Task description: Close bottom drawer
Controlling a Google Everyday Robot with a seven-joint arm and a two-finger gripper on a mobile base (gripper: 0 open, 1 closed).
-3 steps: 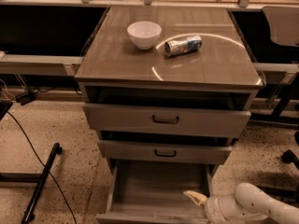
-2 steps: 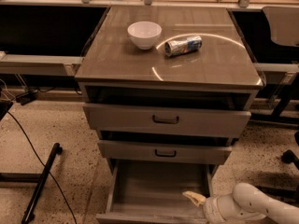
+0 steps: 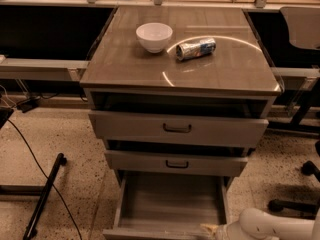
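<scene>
One camera view is looking down at the front of a grey wood-grain desk [image 3: 225, 74] with three drawers. A white bowl [image 3: 154, 36] and a dented drink can [image 3: 195, 48], lying on its side, are sitting on the desk top, near each other but apart. The top drawer [image 3: 150, 126] and the middle drawer [image 3: 145, 161] are each standing out a little from the frame, with dark gaps showing above them. The bottom drawer [image 3: 170, 199] is hanging far out toward the camera, showing its plain grey interior with nothing in it, and its front panel is running along the lower edge of the view. The robot's white arm [image 3: 272, 226] is reaching in from the lower right corner. Its end effector [image 3: 212, 229] is sitting at the right end of the drawer's front edge, touching it or just beside it; which one cannot be told, but the end effector is still mostly open. By the look of it, the closing is barely begun: nearly the drawer's whole travel is left to push in.
</scene>
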